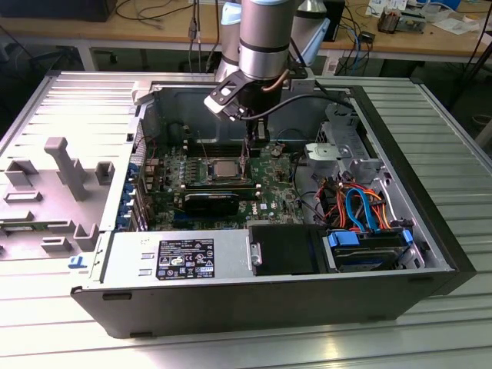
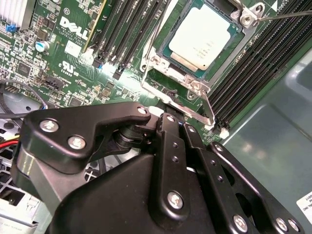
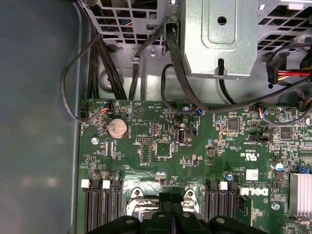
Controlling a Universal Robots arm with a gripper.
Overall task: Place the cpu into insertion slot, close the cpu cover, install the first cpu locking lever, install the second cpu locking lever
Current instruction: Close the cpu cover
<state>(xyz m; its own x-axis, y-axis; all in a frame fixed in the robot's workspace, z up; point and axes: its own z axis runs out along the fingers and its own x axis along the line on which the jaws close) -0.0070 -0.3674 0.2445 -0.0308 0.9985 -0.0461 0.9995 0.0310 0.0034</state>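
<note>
The cpu (image 2: 204, 36), a flat silver-grey square, lies in the insertion slot (image 2: 151, 60) on the green board. The cpu cover (image 2: 181, 72), a thin metal frame, stands open at the socket's edge. The cover's raised silver edge runs along the socket's near edge, just beyond my fingertips. A thin lever (image 2: 287, 14) sticks out from the far corner. My gripper (image 2: 170, 120) hangs low over the socket's edge with its black fingers together and nothing held. In the exterior view the gripper (image 1: 247, 156) stands at the right rim of the cpu (image 1: 224, 167). The gripper (image 3: 171, 200) also shows in the first wrist view.
The board sits deep in an open computer case (image 1: 430, 231) with steel walls all around. Black memory slots (image 2: 131, 29) flank the socket on both sides. A drive cage (image 3: 219, 39) and loose cables (image 1: 361, 204) crowd the exterior view's right. A power supply (image 1: 177, 257) fills the near side.
</note>
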